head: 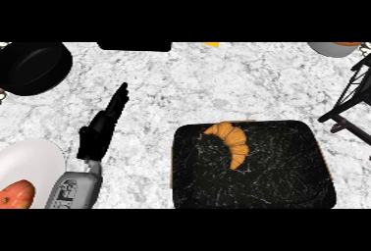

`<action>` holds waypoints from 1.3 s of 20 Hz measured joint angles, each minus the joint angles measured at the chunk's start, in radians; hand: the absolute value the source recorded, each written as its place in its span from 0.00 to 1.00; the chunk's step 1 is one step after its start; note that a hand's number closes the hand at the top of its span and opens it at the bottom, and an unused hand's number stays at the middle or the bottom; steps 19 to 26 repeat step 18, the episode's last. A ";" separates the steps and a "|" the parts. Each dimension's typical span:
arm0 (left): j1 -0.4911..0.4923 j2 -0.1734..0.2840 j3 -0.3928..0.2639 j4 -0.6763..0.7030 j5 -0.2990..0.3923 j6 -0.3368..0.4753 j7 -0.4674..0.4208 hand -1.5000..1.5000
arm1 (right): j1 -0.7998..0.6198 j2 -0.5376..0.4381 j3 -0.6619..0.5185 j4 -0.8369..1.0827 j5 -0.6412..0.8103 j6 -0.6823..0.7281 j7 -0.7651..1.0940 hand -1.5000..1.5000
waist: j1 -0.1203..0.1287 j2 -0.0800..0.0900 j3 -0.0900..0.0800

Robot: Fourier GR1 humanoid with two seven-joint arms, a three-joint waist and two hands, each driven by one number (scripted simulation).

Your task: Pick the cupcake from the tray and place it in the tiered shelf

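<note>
While the left hand (109, 117) lies over the marble counter (217, 78) with its black fingers stretched straight and holding nothing, no right hand shows anywhere. To the right of that hand sits a dark square tray (290, 166). On the tray lies a golden croissant (232, 142), curved, near the tray's far edge; nothing that looks like a cupcake shows on it. Whether the cupcake sits on the shelf or somewhere out of sight, I cannot tell.

Far to the right of the hand, at the counter's edge, only a few black bars of the tiered shelf (355, 103) come into view, and its levels are hidden. Just left of the forearm is a white plate (33, 157) with a reddish fruit (16, 194) on it. Beyond the fingertips and to the left stands a black bowl (33, 66).

Relaxed and apart from the tray as it is, the hand seems to be resting, not gripping.
</note>
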 measured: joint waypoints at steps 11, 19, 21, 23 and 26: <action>0.017 0.000 0.000 -0.012 0.001 0.001 -0.014 0.50 | 0.083 -0.159 0.000 0.063 0.011 0.082 0.149 0.00 | 0.002 0.013 0.009; 0.023 -0.002 0.005 -0.016 0.004 0.006 -0.022 0.50 | 0.168 -0.195 0.019 0.059 0.035 0.157 0.097 0.00 | -0.007 0.017 0.015; 0.023 -0.002 0.005 -0.016 0.004 0.006 -0.022 0.50 | 0.168 -0.195 0.019 0.059 0.035 0.157 0.097 0.00 | -0.007 0.017 0.015; 0.023 -0.002 0.005 -0.016 0.004 0.006 -0.022 0.50 | 0.168 -0.195 0.019 0.059 0.035 0.157 0.097 0.00 | -0.007 0.017 0.015; 0.023 -0.002 0.005 -0.016 0.004 0.006 -0.022 0.50 | 0.168 -0.195 0.019 0.059 0.035 0.157 0.097 0.00 | -0.007 0.017 0.015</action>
